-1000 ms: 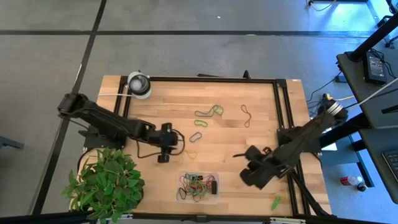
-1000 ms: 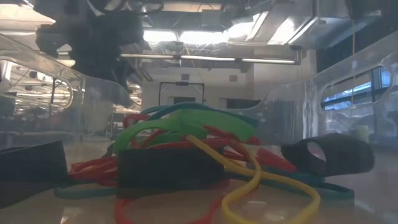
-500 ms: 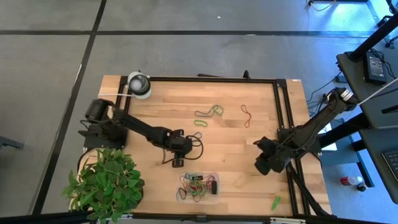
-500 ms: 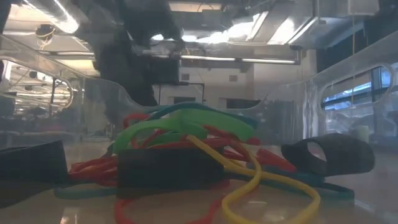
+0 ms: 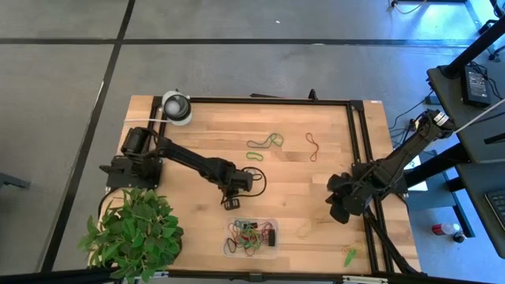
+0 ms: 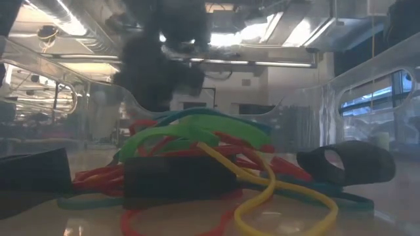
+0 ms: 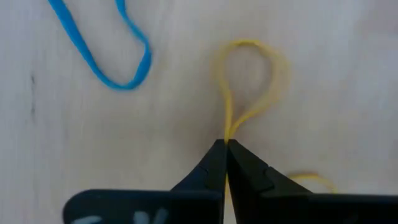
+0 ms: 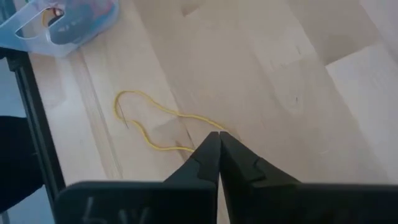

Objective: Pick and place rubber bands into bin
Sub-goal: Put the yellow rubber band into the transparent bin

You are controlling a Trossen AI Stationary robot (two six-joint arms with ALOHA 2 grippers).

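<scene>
I have the wooden table [image 5: 292,170] under me, black-framed, with a green plant [image 5: 134,233] at its near left corner and a round white-and-grey object [image 5: 176,106] at the far left corner; the left arm reaches from its base on the left edge across to the table's middle, and the right arm is folded over the right edge of the frame.

The bin [image 5: 251,236] sits near the front edge, about centre, with a tangle of rubber bands [image 6: 197,164] in it, red, green, yellow and teal, plus some dark pieces, seen close in the low view; more bands lie loose on the wood beyond it: a green one [image 5: 264,142] and a red one [image 5: 312,145] toward the far side, well apart from the bin.

My left gripper [image 7: 226,148] is down at the table just beyond the bin's left end; its jaws are pinched together on a yellow band [image 7: 249,87], the loop lying forward of the tips on the wood; a blue band [image 7: 102,53] lies just beside it, apart from the fingers.

My right gripper [image 8: 219,138] has its fingers closed tip to tip; I cannot tell whether it holds anything; a thin yellow band [image 8: 155,121] lies on the wood by its tips.
</scene>
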